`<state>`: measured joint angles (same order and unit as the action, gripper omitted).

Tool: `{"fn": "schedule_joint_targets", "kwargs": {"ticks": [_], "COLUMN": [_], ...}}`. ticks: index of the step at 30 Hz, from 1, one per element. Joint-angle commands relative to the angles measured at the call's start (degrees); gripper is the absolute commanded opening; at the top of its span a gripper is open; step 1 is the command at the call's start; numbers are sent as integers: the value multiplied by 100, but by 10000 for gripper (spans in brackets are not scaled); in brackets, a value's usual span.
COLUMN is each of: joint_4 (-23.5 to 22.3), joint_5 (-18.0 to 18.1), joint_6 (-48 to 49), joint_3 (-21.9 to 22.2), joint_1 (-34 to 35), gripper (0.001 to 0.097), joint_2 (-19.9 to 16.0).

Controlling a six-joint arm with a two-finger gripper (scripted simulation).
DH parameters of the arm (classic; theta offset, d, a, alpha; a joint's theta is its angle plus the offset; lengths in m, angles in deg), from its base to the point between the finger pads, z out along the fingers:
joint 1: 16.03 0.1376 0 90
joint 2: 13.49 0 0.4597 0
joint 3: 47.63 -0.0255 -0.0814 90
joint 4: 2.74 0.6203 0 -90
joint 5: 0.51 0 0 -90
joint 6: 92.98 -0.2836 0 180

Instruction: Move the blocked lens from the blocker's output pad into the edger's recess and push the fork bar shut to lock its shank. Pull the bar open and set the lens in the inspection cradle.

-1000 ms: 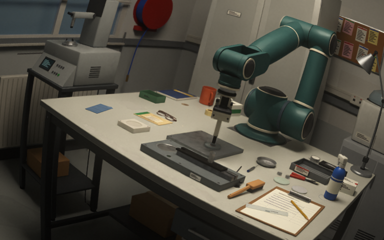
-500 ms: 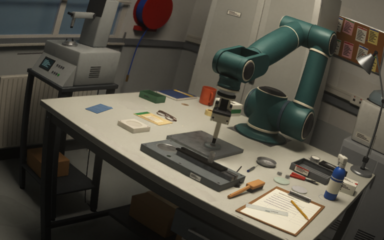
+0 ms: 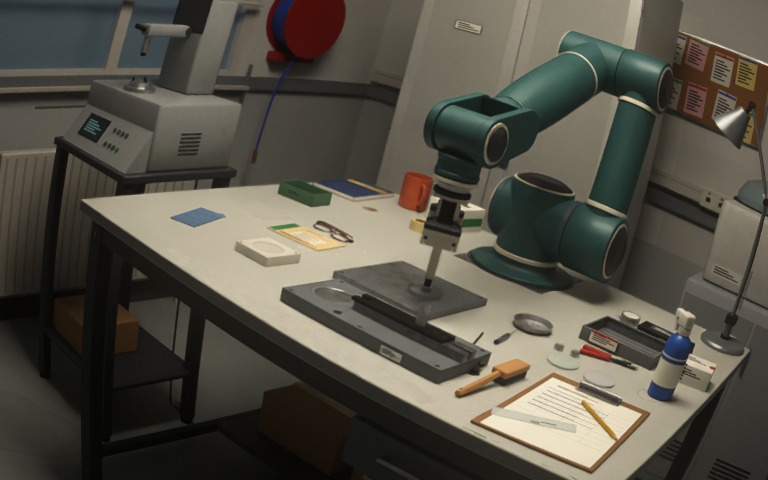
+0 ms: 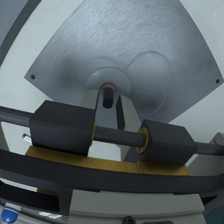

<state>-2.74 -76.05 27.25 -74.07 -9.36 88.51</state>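
The blocked lens point(image 3: 425, 291) point(image 4: 107, 79) rests on the grey output pad point(image 3: 409, 286) point(image 4: 123, 50), its dark shank pointing up. In front of the pad lies the edger base point(image 3: 385, 328) with a round recess point(image 3: 333, 294) at its left end. A dark fork bar point(image 3: 402, 318) runs along the base toward the right. The white inspection cradle point(image 3: 267, 251) sits further left on the table. My gripper point(image 3: 430, 279) point(image 4: 107, 98) reaches straight down over the lens, its fingers on either side of the shank. The gripper is part closed and holds nothing.
Behind the pad stand the arm's base point(image 3: 532, 238), an orange mug point(image 3: 415, 191) and a green box point(image 3: 304, 193). Glasses point(image 3: 333, 231) lie near the cradle. To the right are a brush point(image 3: 494, 377), a clipboard point(image 3: 560, 420), a tray point(image 3: 626, 338) and a blue bottle point(image 3: 670, 362).
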Motion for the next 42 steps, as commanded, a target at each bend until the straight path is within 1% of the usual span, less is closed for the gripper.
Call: {"fn": "schedule_joint_targets", "kwargs": {"ticks": [1, 12, 24, 42], "joint_4": [0, 0, 0, 0], "joint_5": [0, 0, 1, -57], "joint_6": [0, 0, 0, 0], "joint_3": [4, 3, 3, 32], "joint_1": [0, 0, 0, 0], "gripper": [255, 245, 15, 15], "joint_2": [2, 1, 1, 31]}}
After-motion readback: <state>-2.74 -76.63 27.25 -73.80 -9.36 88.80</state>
